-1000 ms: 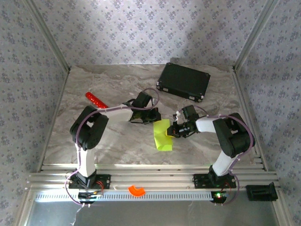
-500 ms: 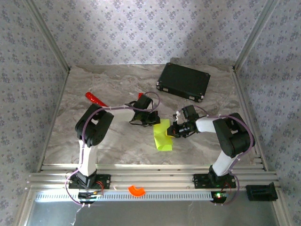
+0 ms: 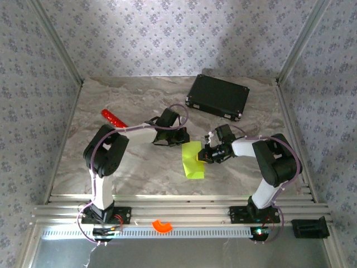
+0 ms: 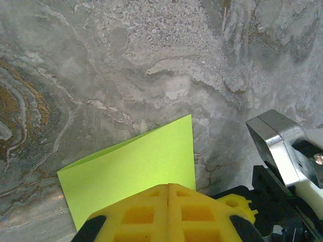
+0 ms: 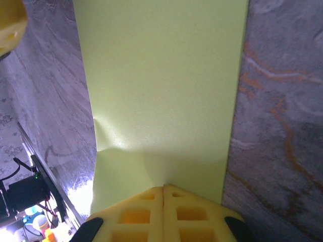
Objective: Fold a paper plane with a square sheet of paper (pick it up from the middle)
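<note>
lime paper [image 3: 193, 160] lies flat near the middle of the tabletop [image 3: 139, 167], a little toward the near edge. it shows as a narrow rectangle with its long sides running from far to near. the left claw [image 3: 180, 138] sits at the paper's far edge. in its wrist view the yellow fingers [image 4: 202, 209] meet along a seam with no gap, closed, and the paper runs under them, though whether any of it is pinched cannot be told. the right claw [image 3: 204, 157] is at the paper's right edge, its fingers [image 5: 202, 209] pressed together and gripping the paper, and a small buckle shows in the paper beside them. a black case [image 3: 217, 97] rests near the far edge, right of centre, well apart from the paper. a red stick [image 3: 114, 118] lies toward the left edge.
</note>
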Controlling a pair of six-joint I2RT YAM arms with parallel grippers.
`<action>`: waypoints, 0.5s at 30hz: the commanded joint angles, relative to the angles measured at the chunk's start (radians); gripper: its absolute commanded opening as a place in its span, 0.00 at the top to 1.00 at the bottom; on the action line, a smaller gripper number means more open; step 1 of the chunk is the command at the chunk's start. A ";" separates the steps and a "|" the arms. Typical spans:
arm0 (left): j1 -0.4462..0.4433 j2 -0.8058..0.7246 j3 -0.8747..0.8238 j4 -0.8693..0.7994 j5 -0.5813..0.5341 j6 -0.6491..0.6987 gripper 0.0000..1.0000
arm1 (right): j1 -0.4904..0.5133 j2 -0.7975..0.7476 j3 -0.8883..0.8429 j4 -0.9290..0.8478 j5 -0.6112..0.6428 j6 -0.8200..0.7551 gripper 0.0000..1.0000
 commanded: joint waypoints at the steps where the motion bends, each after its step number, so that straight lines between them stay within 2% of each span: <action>1: 0.003 -0.032 0.017 -0.004 0.005 0.010 1.00 | 0.005 0.063 -0.046 -0.127 0.229 -0.014 1.00; 15: -0.010 -0.044 -0.010 0.037 0.009 -0.030 1.00 | -0.003 0.039 -0.058 -0.116 0.240 -0.009 1.00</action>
